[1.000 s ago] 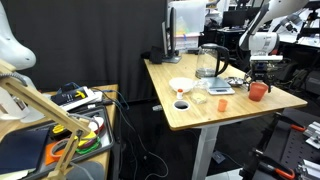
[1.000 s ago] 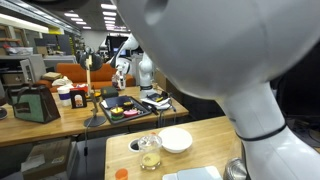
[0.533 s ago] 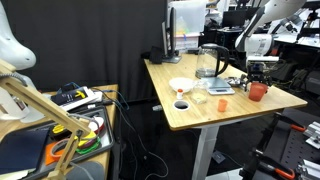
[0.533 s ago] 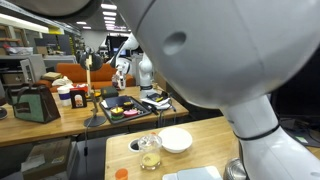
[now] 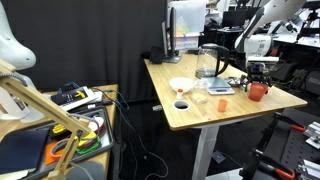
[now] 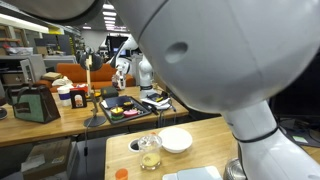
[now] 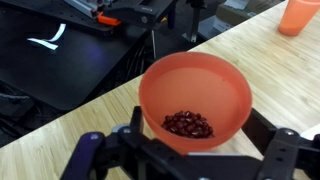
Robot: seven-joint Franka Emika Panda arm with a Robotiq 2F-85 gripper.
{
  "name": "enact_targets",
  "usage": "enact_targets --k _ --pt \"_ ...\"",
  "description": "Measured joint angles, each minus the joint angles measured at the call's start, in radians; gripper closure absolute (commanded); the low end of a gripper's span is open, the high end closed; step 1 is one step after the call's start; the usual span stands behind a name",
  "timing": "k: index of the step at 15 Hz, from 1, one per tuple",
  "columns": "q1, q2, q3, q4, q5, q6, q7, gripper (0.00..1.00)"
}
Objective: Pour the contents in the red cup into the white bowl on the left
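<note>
Closest in, wrist view: my claw [image 7: 195,128] fills the bottom edge, spread wide, with a dark finger [image 7: 128,128] out to each side. Between them sits the red cup [image 7: 195,92], dead centre of the frame, upright, its mouth facing the camera. I cannot tell whether the fingers touch its wall. Down inside, a small heap of dark red bits [image 7: 188,124] lies on the cup's floor. Under it all, the wooden table [image 7: 90,115] runs from the lower left to the upper right. Further out, in the upper right corner, a small orange cup [image 7: 300,14] stands on the same top.

Pulling back to an exterior view, my claw [image 5: 263,72] hangs right over the red cup [image 5: 258,91], at the right of the frame. The white bowl [image 5: 182,85] sits well apart from it, toward the middle of the frame. A glass jug [image 5: 210,62] stands further back, between the two. In an exterior view, the white bowl [image 6: 176,140] shows low in the centre, just beside a clear glass [image 6: 150,152]. My arm's pale casing [image 6: 220,60] bulks across the top.
</note>
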Motion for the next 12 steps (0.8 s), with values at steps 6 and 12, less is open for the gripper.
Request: enact_targets --k 6,12 --pt "-0.005 0.007 -0.002 0.004 0.000 -0.017 -0.027 0.47" --pt "-0.010 0.012 -0.002 0.007 0.000 -0.030 -0.035 0.53"
